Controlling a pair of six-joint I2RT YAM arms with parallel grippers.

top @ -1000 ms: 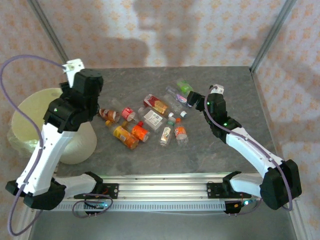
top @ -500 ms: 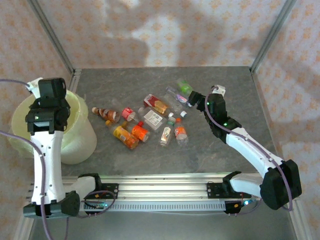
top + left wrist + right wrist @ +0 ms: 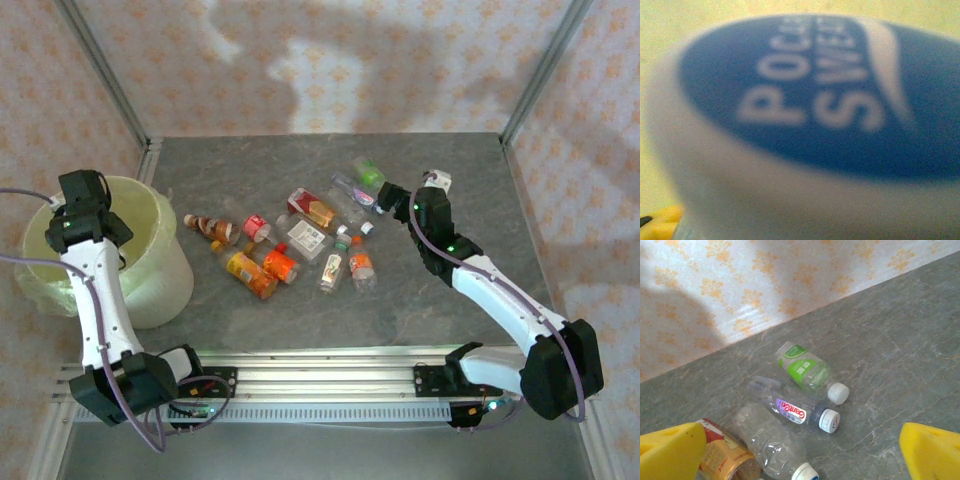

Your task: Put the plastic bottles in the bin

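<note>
Several plastic bottles (image 3: 300, 240) lie scattered across the middle of the grey table. My left gripper (image 3: 90, 222) hangs over the bin (image 3: 165, 275), a round bucket lined with a pale yellow-green bag. It is opening around a blue-labelled plastic bottle (image 3: 810, 100) that sits blurred right against the wrist camera, with the bag behind it. My right gripper (image 3: 802, 455) is open, well above the right end of the pile. In front of it lie a green-labelled bottle (image 3: 802, 367), a purple-labelled one (image 3: 795, 407) and a clear one (image 3: 767, 437).
A red-and-yellow labelled bottle (image 3: 720, 455) lies by my right gripper's left finger. Orange bottles (image 3: 250, 272) lie nearest the bin. Patterned walls and metal posts (image 3: 540, 70) close in the table on the back and sides. A rail (image 3: 320, 380) runs along the near edge.
My left arm has swung left from beside the pile to over the bin, carrying the blue-labelled bottle. The right arm and the bottles on the table have not moved.
</note>
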